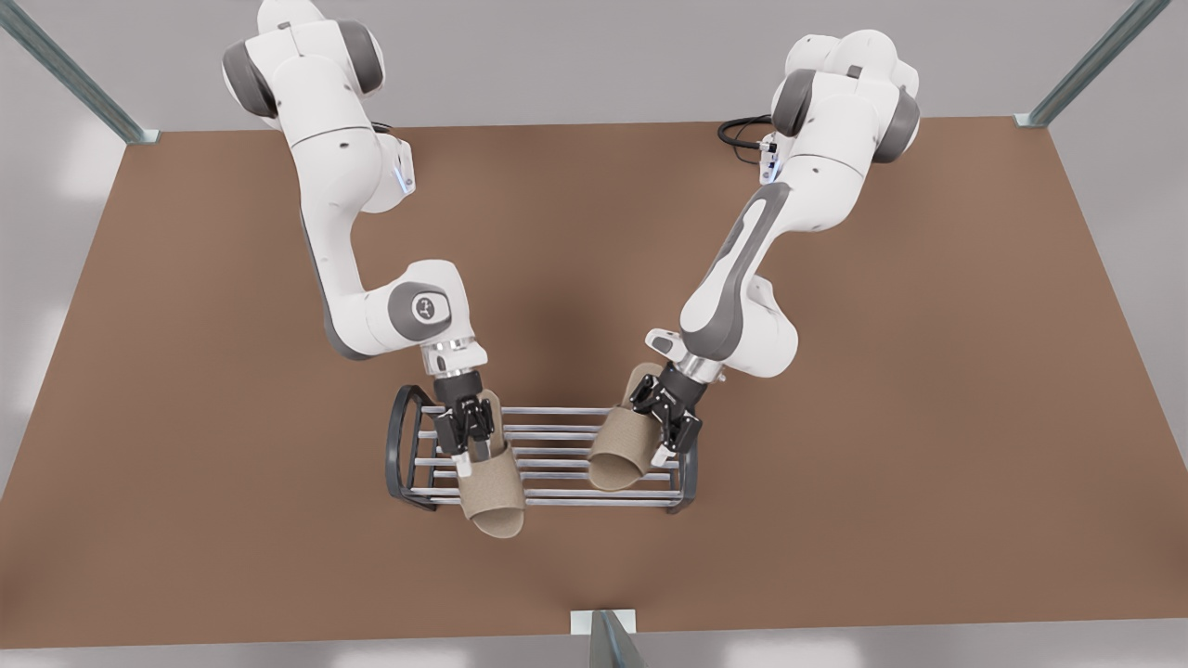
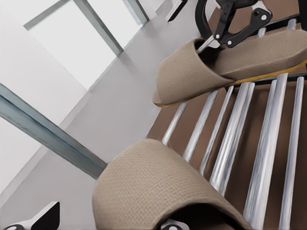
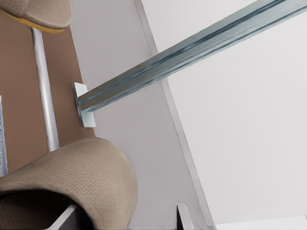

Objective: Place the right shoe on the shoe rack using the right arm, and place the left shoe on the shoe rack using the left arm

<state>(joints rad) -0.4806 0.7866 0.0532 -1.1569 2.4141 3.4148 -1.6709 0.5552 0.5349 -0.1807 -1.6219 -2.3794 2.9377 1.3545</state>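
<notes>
The shoe rack (image 1: 557,431) stands near the table's front middle. The right shoe (image 1: 492,496), a beige slipper, lies on the rack's end at the front view's left, its toe past the front bar. My right gripper (image 1: 471,453) is at its band, open; one finger is inside the slipper (image 3: 72,177) and the other is clear of it. The left shoe (image 1: 617,450) lies angled on the other end. My left gripper (image 1: 673,443) is open at its band (image 2: 158,187). The left wrist view shows the right shoe (image 2: 230,67) flat on the bars (image 2: 268,143) under the right gripper (image 2: 230,28).
The brown table (image 1: 882,371) spreads wide around the rack. Metal frame posts stand at the back corners, and one with a bracket (image 1: 603,626) stands at the front edge, also seen as a post (image 3: 192,62) in the right wrist view. A black cable (image 1: 742,134) lies behind one arm's base.
</notes>
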